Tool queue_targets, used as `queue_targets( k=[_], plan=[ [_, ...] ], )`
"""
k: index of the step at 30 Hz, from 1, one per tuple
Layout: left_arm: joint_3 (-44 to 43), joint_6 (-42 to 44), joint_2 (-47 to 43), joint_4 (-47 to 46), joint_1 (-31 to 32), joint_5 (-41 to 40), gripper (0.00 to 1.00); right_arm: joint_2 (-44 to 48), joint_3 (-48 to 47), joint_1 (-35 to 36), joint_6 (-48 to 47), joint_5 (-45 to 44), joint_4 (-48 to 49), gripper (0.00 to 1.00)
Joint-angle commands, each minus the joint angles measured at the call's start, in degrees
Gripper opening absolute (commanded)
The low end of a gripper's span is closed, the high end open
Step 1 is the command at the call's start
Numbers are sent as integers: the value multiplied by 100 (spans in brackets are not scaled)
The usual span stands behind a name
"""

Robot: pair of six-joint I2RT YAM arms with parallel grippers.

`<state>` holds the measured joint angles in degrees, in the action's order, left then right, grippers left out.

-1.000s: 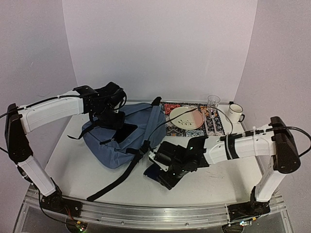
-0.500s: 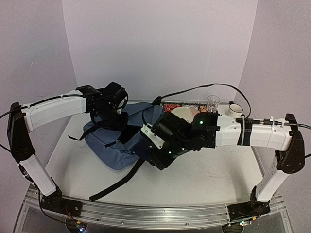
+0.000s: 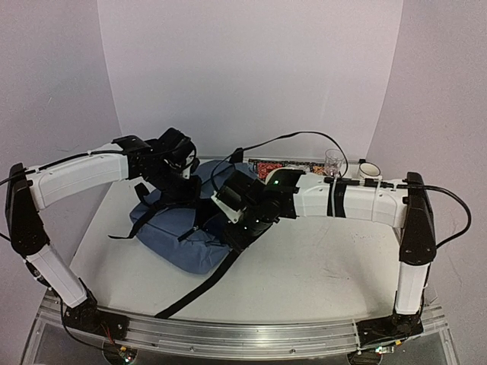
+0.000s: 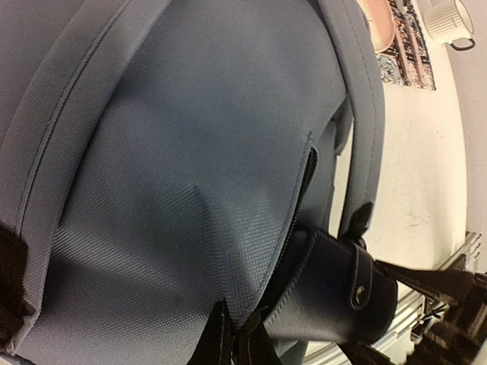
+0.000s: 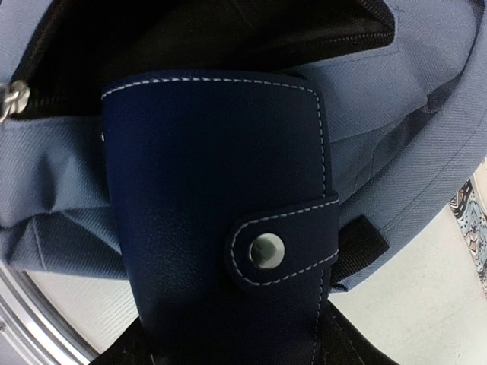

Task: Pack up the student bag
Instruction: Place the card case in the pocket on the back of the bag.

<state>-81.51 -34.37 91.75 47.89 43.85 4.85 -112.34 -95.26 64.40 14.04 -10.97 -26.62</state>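
The slate-blue student bag (image 3: 169,228) lies left of centre on the table, its opening facing right. My left gripper (image 3: 179,169) is over its back part and is shut on the fabric edge beside the zip (image 4: 240,334), holding the opening up. My right gripper (image 3: 232,220) is shut on a dark navy wallet (image 5: 213,198) with a snap tab. The wallet's top end is at the dark open mouth of the bag (image 5: 228,30). In the left wrist view the wallet (image 4: 335,296) sits partly under the lifted flap (image 4: 175,167). My right fingers are hidden behind the wallet.
A patterned placemat (image 3: 266,167) lies at the back right, with a clear glass (image 3: 333,160) and a white mug (image 3: 370,172) by it. A pink plate (image 4: 377,23) shows on the mat. A long black strap (image 3: 204,285) trails from the bag toward the front edge.
My right arm has carried the wallet from the front middle of the table left and back to the bag's opening. My left gripper has stayed clamped on the bag.
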Motion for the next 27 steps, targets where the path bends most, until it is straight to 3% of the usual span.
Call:
queue_targets(
  k=[1, 9, 14, 20, 27],
  plan=[
    [61, -330, -594, -387, 108, 588, 0, -152, -530, -33, 47, -155, -298, 50],
    [302, -633, -706, -696, 309, 791, 0, -688, -1259, -36, 634, -61, -293, 51],
    [511, -718, -814, -835, 317, 578, 0, -931, -1665, -35, 915, 520, -171, 67],
    [897, -777, -1007, -900, 317, 233, 0, -312, -1007, -180, 765, 1462, 137, 89],
    [1082, -774, -1020, -1105, 317, 171, 0, 573, 121, -565, 861, 2293, 593, 91]
  ],
)
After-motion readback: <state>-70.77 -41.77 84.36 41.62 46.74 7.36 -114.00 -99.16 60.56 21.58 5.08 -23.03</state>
